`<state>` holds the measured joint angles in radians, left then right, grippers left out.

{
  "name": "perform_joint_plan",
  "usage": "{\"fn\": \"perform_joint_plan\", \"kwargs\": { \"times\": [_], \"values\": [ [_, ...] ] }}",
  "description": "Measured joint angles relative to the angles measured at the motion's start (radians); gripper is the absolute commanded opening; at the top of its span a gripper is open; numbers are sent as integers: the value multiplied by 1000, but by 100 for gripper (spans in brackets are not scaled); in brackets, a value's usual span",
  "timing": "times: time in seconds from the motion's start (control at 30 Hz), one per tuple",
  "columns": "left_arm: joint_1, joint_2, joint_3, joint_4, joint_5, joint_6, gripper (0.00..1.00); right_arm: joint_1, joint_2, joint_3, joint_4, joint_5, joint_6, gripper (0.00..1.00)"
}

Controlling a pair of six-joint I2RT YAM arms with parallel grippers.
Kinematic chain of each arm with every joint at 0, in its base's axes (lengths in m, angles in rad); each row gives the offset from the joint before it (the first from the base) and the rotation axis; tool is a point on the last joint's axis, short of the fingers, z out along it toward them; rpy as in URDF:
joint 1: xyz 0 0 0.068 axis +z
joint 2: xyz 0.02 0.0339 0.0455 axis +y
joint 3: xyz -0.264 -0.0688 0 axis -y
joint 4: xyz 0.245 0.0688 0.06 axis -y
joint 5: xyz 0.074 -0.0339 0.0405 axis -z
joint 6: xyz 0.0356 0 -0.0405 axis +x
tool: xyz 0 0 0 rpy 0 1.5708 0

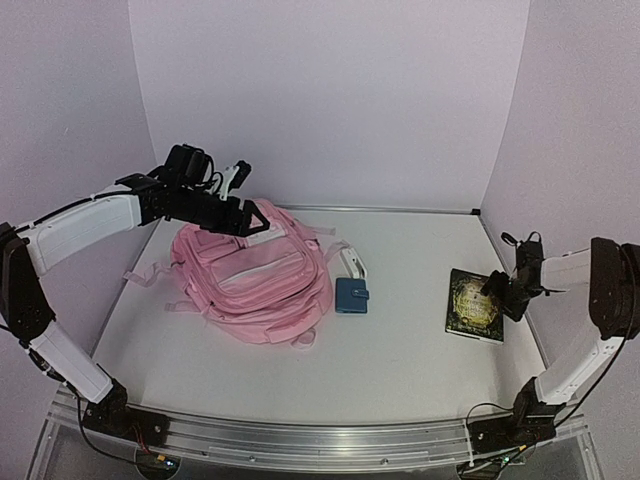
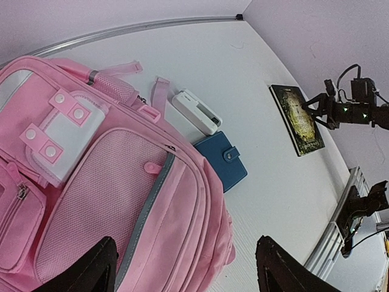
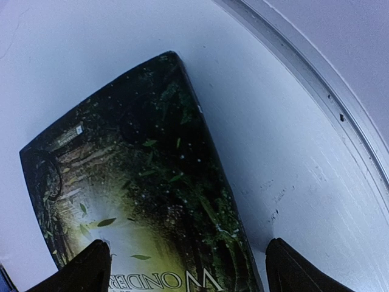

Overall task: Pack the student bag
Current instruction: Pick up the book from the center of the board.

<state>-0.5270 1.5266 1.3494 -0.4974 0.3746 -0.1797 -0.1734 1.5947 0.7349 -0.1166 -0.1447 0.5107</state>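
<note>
You had the white table (image 1: 400,350) under everything, w/ the bag (image 1: 255,275) as your ref pt. The bag lay flat on the table's left half, front pockets up, top end toward the back wall, straps spilling out to both sides.

The book (image 1: 477,305), dark green cover, lay flat well to the bag's right, near the table's right edge.

Your left gripper (image 2: 185,267) hung over the bag's far end, well above the fabric. Its fingers stood wide apart w/ nothing between them, so it was released. In the wrist view the mesh front pocket and grey zip trim sat right below it.

Your right gripper (image 3: 185,267) was far right of the bag, low over the book, also spread wide and gripping nothing. Contact w/ the cover: can't tell.

The blue wallet (image 1: 351,296) sat against the bag's right side. The white case (image 1: 353,263) lay just behind it, beside a bag strap; the two touched or nearly so.
</note>
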Motion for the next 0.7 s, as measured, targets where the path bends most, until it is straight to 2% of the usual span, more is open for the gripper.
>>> {"fn": "perform_joint_plan", "kwargs": {
  "times": [0.23,0.4,0.53,0.7],
  "values": [
    [0,-17,-49,45,20,-119,75,0,4,-3,8,-84,-41,65],
    [0,-32,-173,157,59,-248,73,35,4,-10,11,-162,-43,63],
    [-9,-32,-284,279,84,-363,71,159,4,-10,9,-184,-33,62],
    [-79,28,-305,408,95,-470,71,334,57,37,23,-188,-3,61]
  ]
}}
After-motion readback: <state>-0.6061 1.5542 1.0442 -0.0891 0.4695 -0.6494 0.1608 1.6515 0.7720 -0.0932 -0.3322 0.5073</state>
